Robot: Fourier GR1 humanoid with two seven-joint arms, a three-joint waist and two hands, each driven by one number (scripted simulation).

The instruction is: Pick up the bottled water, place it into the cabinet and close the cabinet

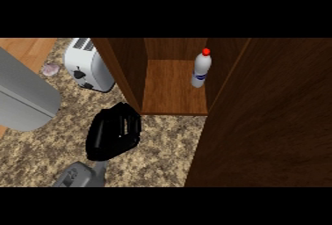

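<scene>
Left hand (115,130) hangs over the bench (156,149) just before the cabinet (170,88), fingers relaxed and holding nothing. I see the bottled water (201,69) standing upright inside the cabinet at its right wall. Beside the cabinet's left wall sits a toaster (89,65).

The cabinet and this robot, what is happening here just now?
The bottled water already stands upright inside the cabinet, near its right wall. The cabinet door is open and fills the right of the view. The left hand, fingers straight and holding nothing, hovers over the counter in front of the cabinet. The right hand does not show. A toaster sits to the left.
</scene>
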